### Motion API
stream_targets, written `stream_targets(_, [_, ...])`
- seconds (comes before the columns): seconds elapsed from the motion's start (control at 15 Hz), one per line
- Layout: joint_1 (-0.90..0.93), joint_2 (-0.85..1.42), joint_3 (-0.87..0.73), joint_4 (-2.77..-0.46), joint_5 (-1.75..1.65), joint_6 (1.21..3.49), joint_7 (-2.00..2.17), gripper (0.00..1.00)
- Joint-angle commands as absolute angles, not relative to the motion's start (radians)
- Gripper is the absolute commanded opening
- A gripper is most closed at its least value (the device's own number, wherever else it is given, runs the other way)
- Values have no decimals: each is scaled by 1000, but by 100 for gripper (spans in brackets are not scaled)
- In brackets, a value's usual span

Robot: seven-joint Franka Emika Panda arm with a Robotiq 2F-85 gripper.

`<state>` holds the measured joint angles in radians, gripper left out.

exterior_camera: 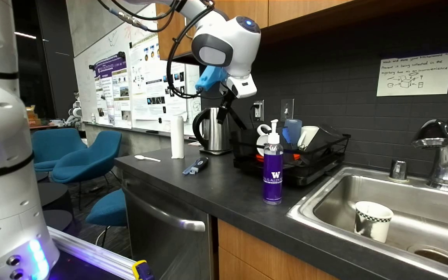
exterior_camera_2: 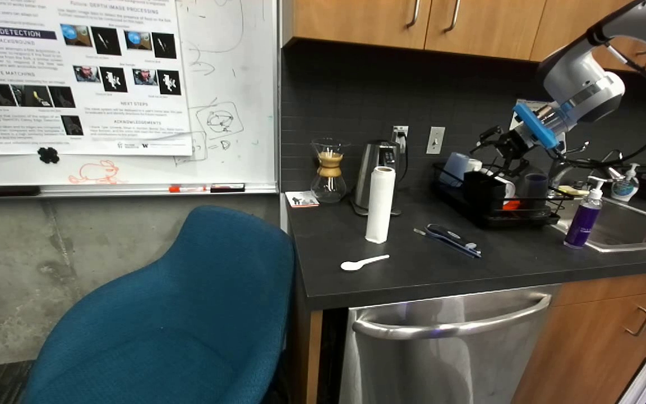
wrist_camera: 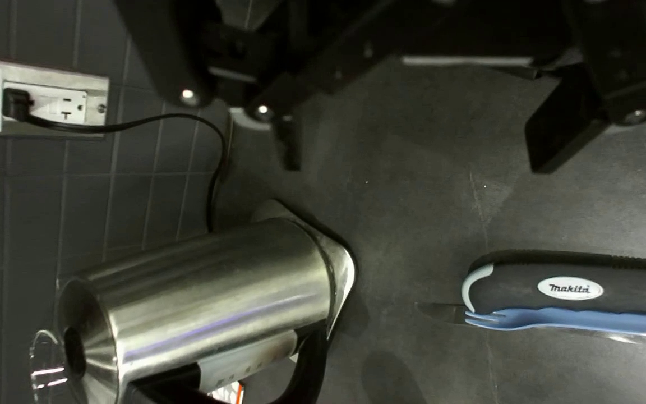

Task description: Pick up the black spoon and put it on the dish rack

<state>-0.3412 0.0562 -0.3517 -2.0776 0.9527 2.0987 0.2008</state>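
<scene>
Pictured with the gripper spread wide above the countertop. Shown in both exterior views with a dish rack by the back edge and a white spoon near a front corner. Cannot make out the black spoon.

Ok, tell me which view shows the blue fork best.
The wrist view: the blue fork appears large, its tines distinct beside the Makita tool, though the picture's right edge crops it. Both exterior views show only a small blue sliver on the counter.
</scene>
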Motion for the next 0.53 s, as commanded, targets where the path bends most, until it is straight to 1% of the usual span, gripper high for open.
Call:
stream_targets(0.0, [-341,-2,-345,-2128,957,2101,156,100])
stream_targets(0.47, [-330,-106,-334,-2241,913,2124,63,100])
